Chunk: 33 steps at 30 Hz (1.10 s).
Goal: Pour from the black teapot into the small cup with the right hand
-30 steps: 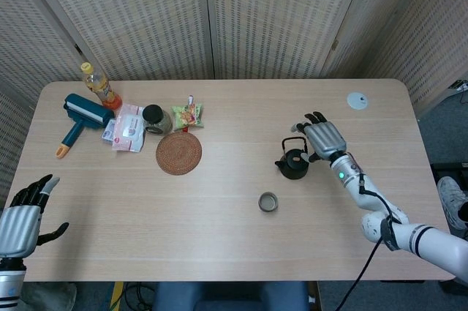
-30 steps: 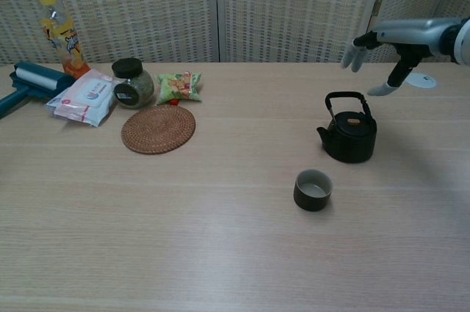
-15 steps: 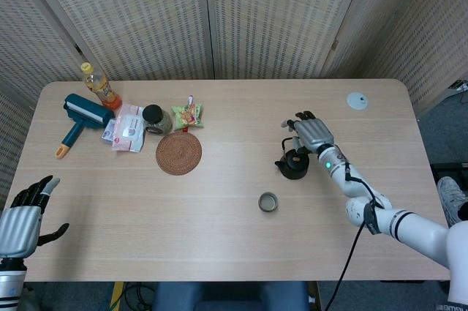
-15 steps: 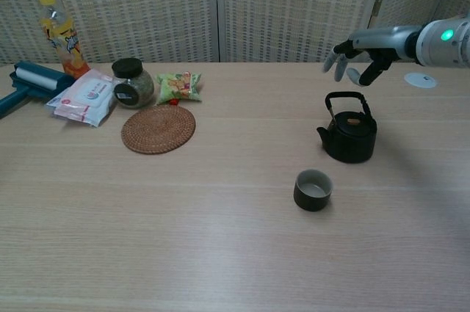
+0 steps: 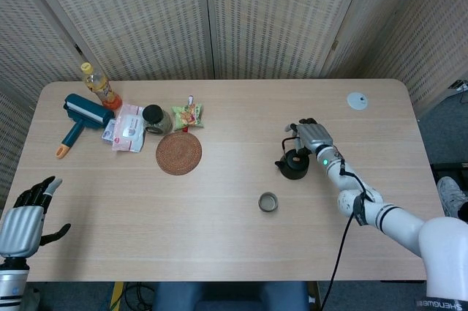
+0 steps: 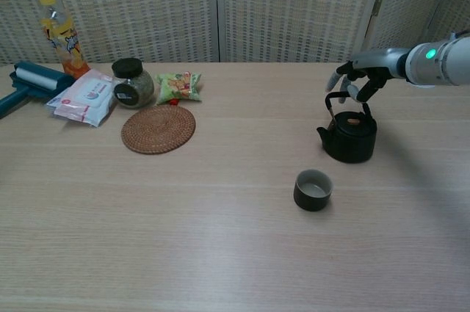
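The black teapot (image 5: 294, 165) (image 6: 350, 136) stands upright on the table, right of centre, its spout pointing left. The small dark cup (image 5: 268, 202) (image 6: 313, 189) sits upright just in front and to the left of it. My right hand (image 5: 313, 137) (image 6: 355, 81) hovers at the top of the teapot's arched handle, fingers bent downward over it and apart; a firm grip does not show. My left hand (image 5: 22, 227) hangs open off the table's near left corner, holding nothing.
At the far left stand an orange drink bottle (image 5: 97, 84), a teal lint roller (image 5: 80, 115), a wipes pack (image 5: 128, 126), a dark-lidded jar (image 5: 154, 118), a snack packet (image 5: 188, 115) and a woven coaster (image 5: 178, 152). A small white disc (image 5: 357, 100) lies at the far right.
My right hand has come down and leftward from behind the teapot onto its handle, its fingers bending over it. Teapot, cup and left hand have stayed put.
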Tool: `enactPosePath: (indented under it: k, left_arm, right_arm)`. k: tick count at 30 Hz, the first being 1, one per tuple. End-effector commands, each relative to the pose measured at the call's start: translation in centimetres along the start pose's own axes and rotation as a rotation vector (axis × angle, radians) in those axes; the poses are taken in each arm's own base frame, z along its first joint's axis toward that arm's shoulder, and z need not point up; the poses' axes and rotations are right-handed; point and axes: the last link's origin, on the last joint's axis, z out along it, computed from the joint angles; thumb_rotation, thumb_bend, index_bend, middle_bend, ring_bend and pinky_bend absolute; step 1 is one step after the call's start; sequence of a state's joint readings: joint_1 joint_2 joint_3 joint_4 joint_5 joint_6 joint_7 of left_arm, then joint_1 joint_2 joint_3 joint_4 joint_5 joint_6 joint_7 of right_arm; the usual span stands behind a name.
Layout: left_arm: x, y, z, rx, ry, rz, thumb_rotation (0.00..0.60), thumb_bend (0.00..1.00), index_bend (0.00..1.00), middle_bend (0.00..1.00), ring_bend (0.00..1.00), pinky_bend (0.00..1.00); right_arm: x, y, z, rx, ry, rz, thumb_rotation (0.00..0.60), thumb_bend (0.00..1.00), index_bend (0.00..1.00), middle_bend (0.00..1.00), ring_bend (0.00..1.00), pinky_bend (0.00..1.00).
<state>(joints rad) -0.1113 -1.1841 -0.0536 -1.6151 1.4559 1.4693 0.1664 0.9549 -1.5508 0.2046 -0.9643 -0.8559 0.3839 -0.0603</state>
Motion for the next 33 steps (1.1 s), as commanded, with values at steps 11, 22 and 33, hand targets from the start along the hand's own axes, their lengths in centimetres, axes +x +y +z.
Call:
enactPosePath:
  k: [11,22,33]
  left_arm:
    - [0.1,0.2,0.0,-0.008,0.005,-0.002,0.600,0.19,0.12,0.09,0.14,0.17]
    - [0.3,0.2,-0.2,-0.013,0.011,-0.007,0.600,0.19,0.12,0.09,0.14,0.17]
    - [0.2,0.0,-0.5,-0.014,0.014,-0.021,0.600,0.19,0.12,0.09,0.14,0.17]
  right_arm:
    - [0.8,0.3,-1.5,0.043,0.036,0.099,0.600,0.81,0.22,0.46,0.10,0.01]
    - [1.4,0.6,-5.5,0.125,0.069,0.049,0.600,0.80,0.22,0.48,0.12,0.01]
    - [-0.6,0.4,-9.8,0.172,0.079,-0.152,0.600,0.65,0.22,0.36,0.12,0.01]
